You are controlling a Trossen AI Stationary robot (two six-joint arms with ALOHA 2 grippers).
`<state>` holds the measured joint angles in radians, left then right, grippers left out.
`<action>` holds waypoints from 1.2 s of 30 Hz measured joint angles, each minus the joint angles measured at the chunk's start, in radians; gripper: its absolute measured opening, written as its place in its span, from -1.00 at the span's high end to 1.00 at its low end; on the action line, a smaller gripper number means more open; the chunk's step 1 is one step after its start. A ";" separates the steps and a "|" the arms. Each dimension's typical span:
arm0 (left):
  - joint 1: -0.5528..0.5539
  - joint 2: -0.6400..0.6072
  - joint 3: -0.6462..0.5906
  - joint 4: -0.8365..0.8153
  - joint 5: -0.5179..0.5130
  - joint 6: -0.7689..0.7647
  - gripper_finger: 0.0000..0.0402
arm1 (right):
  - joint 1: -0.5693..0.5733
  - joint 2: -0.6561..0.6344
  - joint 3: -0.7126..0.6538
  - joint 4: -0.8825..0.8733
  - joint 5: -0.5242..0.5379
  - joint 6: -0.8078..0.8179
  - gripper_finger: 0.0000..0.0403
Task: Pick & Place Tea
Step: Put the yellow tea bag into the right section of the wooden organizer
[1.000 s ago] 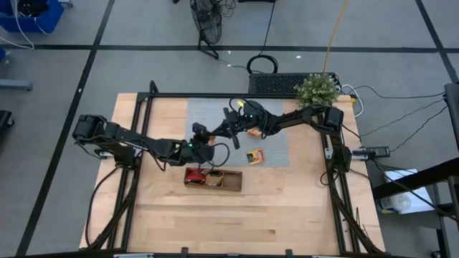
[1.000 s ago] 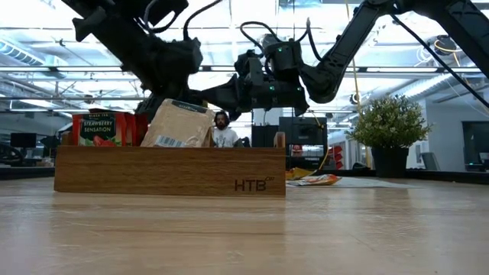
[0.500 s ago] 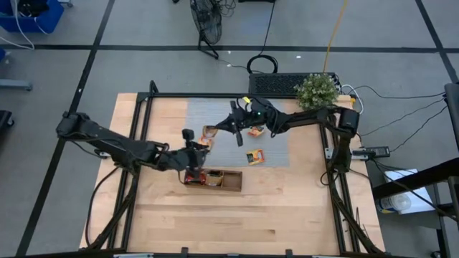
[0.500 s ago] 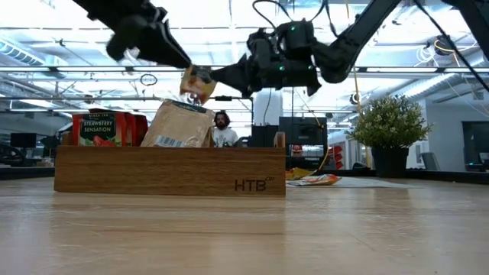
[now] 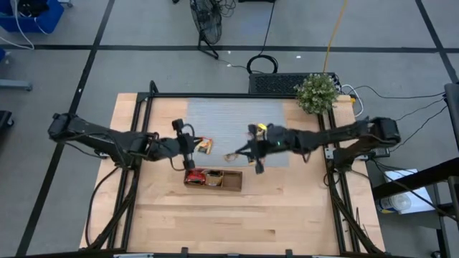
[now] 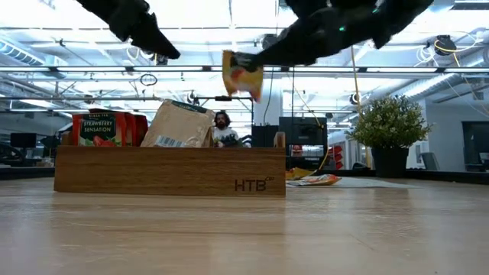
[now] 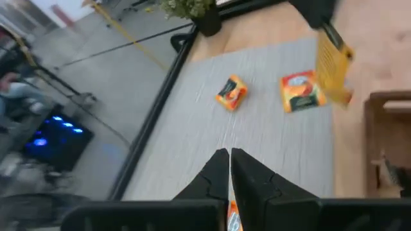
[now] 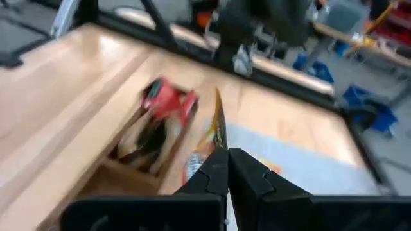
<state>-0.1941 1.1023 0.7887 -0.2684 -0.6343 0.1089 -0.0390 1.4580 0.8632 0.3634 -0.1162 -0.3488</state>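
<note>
Right pincer (image 5: 237, 155) pinched shut on an orange tea packet (image 6: 241, 74) above the tray (image 5: 231, 186), left pincer (image 5: 195, 145) empty beside it — best carry across level, lower between the dividers, then release.

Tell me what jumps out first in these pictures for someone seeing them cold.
First, the orange-yellow tea packet dangling in mid-air from the right gripper, above the wooden tray near the table's middle. The left gripper is empty; another packet lies on the mat behind the tray. In the low view, red packets and a pale one already stand in the tray.
</note>
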 joint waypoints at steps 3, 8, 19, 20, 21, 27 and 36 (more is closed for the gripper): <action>0.050 -0.026 0.000 0.022 0.092 0.004 0.93 | 0.098 -0.009 -0.019 -0.041 0.102 0.041 1.00; 0.129 -0.060 0.000 0.076 0.218 0.018 0.98 | 0.196 0.078 -0.027 -0.009 0.237 0.134 1.00; 0.216 -0.090 0.000 0.120 0.226 -0.043 0.80 | 0.301 0.247 -0.027 0.151 0.467 0.297 1.00; 0.218 -0.090 0.000 0.120 0.226 -0.044 0.80 | 0.311 0.251 -0.027 0.153 0.484 0.308 1.00; 0.224 -0.089 0.000 0.117 0.226 -0.044 0.81 | 0.321 0.255 -0.026 0.151 0.504 0.317 1.00; 0.238 -0.089 0.000 0.115 0.226 -0.040 0.89 | 0.363 0.263 -0.026 0.120 0.615 0.354 1.00; 0.280 -0.088 0.000 0.116 0.226 -0.036 0.96 | 0.347 0.343 -0.025 0.149 0.692 0.355 1.00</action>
<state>0.0859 1.0142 0.7887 -0.1524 -0.4084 0.0727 0.3076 1.8008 0.8379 0.5124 0.5757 0.0059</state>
